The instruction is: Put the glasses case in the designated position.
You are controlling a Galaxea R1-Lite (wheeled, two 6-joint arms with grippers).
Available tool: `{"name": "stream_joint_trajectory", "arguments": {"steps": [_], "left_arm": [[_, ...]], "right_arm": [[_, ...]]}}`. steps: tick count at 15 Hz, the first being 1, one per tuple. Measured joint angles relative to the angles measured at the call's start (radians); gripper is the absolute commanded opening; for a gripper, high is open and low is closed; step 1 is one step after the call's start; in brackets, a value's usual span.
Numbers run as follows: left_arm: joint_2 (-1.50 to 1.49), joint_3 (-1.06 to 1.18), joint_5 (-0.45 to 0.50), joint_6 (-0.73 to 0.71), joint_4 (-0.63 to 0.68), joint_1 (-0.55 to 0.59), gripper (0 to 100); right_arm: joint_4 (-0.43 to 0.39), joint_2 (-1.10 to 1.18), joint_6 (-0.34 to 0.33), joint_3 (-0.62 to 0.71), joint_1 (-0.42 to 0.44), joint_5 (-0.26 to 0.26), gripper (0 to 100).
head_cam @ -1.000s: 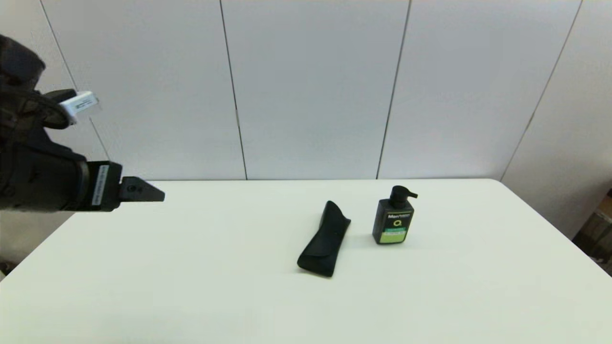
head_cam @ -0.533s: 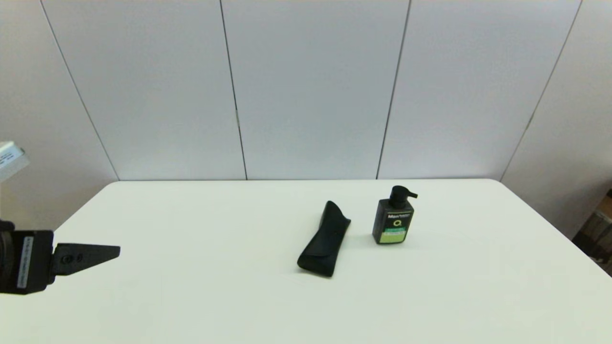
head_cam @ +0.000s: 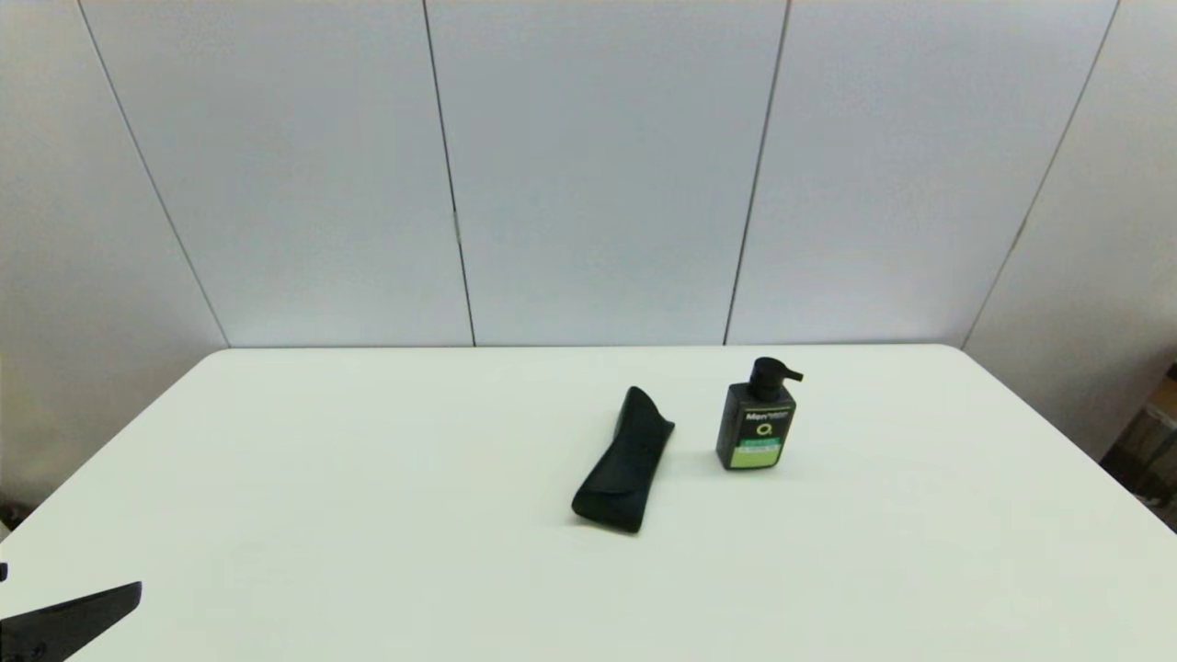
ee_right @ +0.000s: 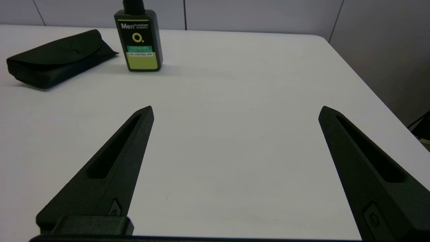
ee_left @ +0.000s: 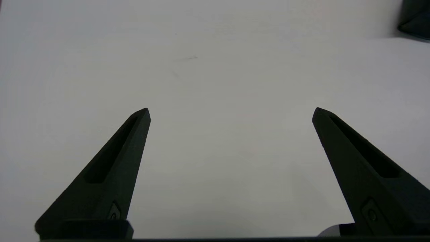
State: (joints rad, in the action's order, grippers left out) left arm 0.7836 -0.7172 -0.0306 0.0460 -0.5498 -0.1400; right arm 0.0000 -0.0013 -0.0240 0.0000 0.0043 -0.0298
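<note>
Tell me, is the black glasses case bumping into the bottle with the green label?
Apart. In the head view, a strip of white table shows between the glasses case and the bottle; the right wrist view shows that gap too.

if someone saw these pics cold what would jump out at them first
Two dark things on the bare white table: the glasses case lying flat near the middle, and the pump bottle with a green label standing upright just to its right, a gap between them. Next, the left claw, open and empty, low over the table's near left corner. The right claw is also open and empty, over the table and short of both objects.
</note>
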Motion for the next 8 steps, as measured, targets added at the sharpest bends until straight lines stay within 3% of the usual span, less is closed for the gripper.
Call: {"name": "stream_joint_trajectory", "arguments": {"steps": [8], "left_arm": [[-0.248,0.213,0.027,-0.171,0.051,0.082,100]], "right_arm": [[0.000,0.000,0.000,0.000,0.000,0.000,100]]}}
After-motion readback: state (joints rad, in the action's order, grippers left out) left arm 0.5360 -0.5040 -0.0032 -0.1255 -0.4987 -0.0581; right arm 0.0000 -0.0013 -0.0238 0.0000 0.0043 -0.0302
